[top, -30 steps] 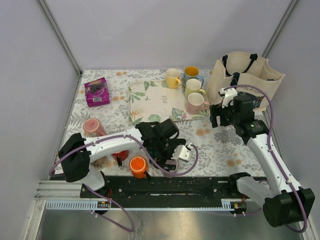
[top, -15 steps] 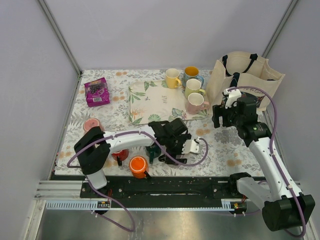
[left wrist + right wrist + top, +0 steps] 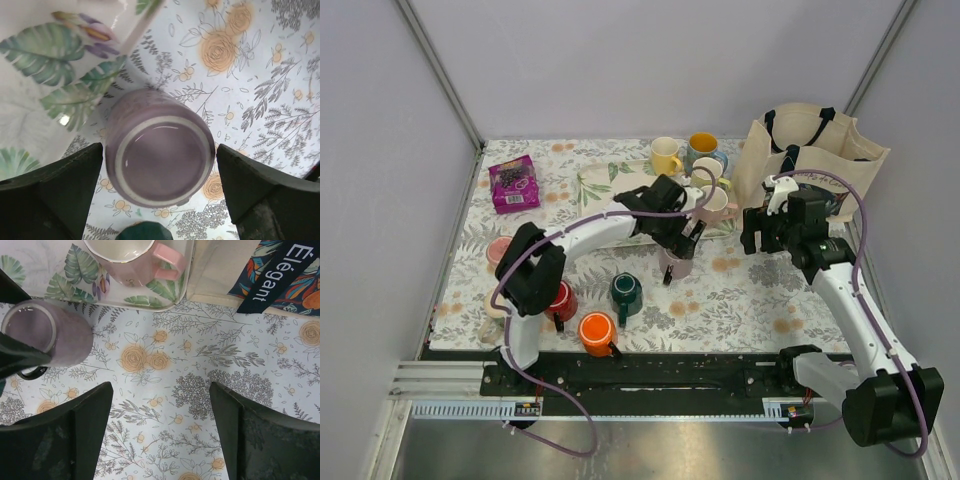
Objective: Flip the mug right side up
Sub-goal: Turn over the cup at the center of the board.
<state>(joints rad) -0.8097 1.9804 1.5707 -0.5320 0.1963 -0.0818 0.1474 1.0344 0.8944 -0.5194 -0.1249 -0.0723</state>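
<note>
Mug, dusty salmon-pink ceramic: well left of leaf-print tray, part-hidden behind arm, orientation unclear. Left gripper: wide, straddling inverted mauve-grey mug at tray's near edge. Right gripper: wide, empty. Advice: relocate left gripper; grasp sidewall squarely.

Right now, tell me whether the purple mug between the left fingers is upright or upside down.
Upside down: the mauve mug shows its pale foot ring and flat base to the left wrist camera, with no opening in sight.
</note>
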